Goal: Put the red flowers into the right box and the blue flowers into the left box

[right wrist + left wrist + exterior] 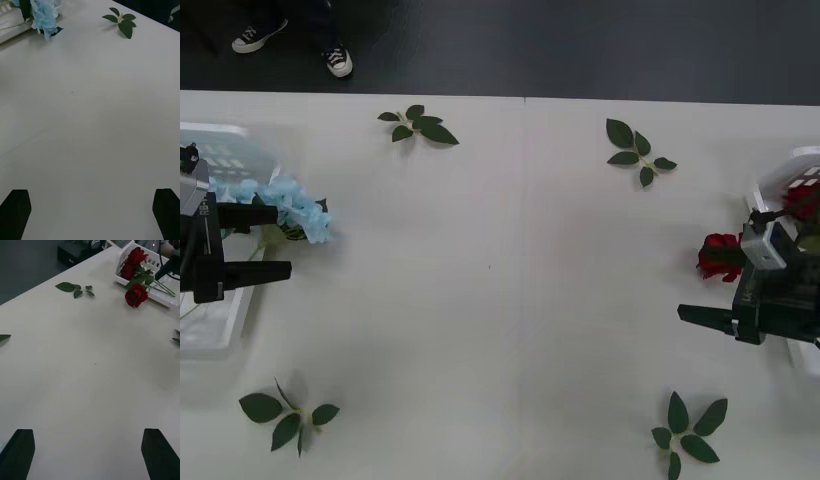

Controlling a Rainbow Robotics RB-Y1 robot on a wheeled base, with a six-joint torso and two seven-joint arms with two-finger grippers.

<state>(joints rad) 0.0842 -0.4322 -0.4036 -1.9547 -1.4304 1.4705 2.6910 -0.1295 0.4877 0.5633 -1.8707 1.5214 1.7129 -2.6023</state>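
Observation:
The blue flowers (290, 205) lie with their stems in the left box (220, 150) and their pale heads spilling over its rim onto the table. My left gripper (285, 240) hovers open just beside them, holding nothing. At the far right, red flowers (720, 255) rest in the right box (795, 165), one bloom hanging over its wall. My right gripper (690, 285) stands open next to that bloom, holding nothing. The left wrist view shows the red flowers (135, 294) and the right box (165, 300). The right wrist view shows the blue flowers (45, 15) and the left box (11, 26).
Loose leaf sprigs lie on the white table: one at the far left (420, 125), one at the far right (638, 150), one at the near left (285, 415), one at the near right (690, 435). The table's far edge borders a dark floor.

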